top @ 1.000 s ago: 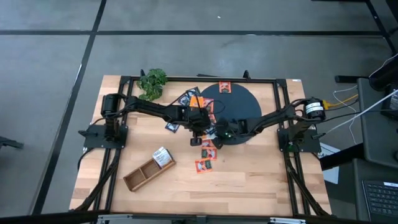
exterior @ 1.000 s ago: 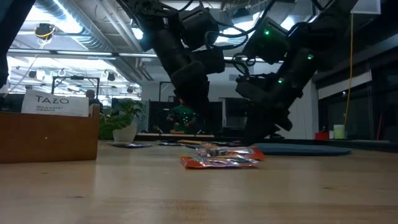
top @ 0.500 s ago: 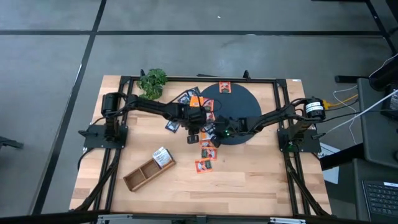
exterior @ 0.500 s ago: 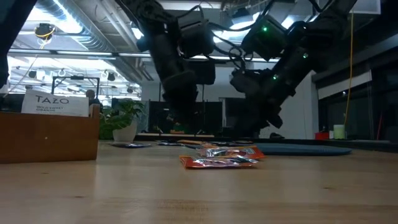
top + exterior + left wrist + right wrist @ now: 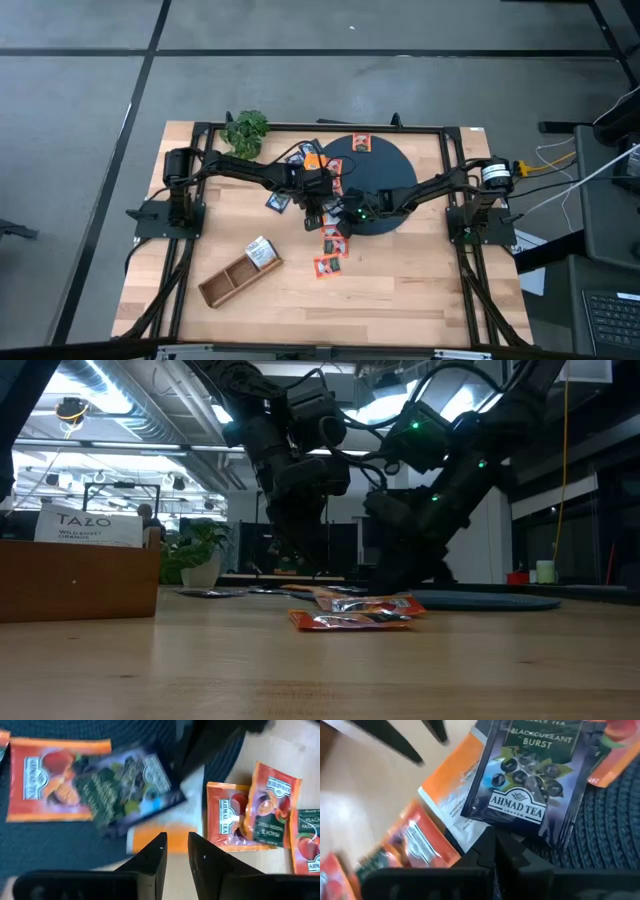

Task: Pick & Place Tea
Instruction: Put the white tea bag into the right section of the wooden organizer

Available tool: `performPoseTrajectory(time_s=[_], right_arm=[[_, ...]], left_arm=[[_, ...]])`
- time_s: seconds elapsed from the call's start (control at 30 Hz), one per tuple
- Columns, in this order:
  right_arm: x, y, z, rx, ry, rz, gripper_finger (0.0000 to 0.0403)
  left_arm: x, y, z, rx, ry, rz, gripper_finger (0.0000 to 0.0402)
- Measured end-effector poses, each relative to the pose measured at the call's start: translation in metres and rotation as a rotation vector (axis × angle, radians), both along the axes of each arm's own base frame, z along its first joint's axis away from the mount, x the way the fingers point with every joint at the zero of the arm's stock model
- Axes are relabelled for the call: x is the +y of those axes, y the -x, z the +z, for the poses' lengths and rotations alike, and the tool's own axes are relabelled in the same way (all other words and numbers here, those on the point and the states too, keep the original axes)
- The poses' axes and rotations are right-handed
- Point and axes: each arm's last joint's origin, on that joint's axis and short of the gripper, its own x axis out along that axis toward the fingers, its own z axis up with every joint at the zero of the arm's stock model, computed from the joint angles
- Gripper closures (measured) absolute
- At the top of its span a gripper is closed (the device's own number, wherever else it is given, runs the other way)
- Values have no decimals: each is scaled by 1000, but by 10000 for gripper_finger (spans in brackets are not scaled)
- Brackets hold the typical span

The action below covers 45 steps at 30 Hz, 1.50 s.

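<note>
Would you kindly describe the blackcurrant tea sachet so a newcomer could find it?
Find the dark round mat at the table's back. At its near-left edge, the right gripper is shut on the sachet. It is dark purple among orange neighbours.

Sachets (image 5: 329, 240) apparently lie between disc (image 5: 385, 170) and tray (image 5: 232, 280).

We've got 4 views here. The high one hangs above and looks straight down on the whole light wooden table (image 5: 400, 300), far enough to catch grey floor all around. The low one sits at table-top level, facing across the boards into the room, with a crumpled orange foil sachet (image 5: 350, 620) nearest it. Each wrist camera peers past its own dark fingers, very near the surface. Both wrist views share the same dark purple blackcurrant sachet (image 5: 127, 785) (image 5: 530, 785) at the edge of the round dark woven mat (image 5: 385, 175).
</note>
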Motion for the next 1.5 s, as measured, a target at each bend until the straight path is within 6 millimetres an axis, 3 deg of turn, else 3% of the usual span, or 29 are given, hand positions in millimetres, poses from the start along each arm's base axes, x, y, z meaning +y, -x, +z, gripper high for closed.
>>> performPoseTrajectory(time_s=[0.27, 0.57, 0.87, 1.2, 1.5], right_arm=[[0, -5, -5, -39, 23, 39, 395], [0, -5, -5, -46, 35, 53, 395], [1, -5, -5, -59, 51, 71, 395], [1, -5, -5, -57, 63, 84, 395], [1, -10, -2, -117, 83, 103, 395]], left_arm=[[2, 6, -3, 73, 36, 57, 327], [21, 17, -10, 136, 75, 178, 324], [33, 35, -31, 167, 231, 254, 279], [33, 30, -32, 91, 338, 330, 210], [28, 22, -28, 25, 381, 318, 203]])
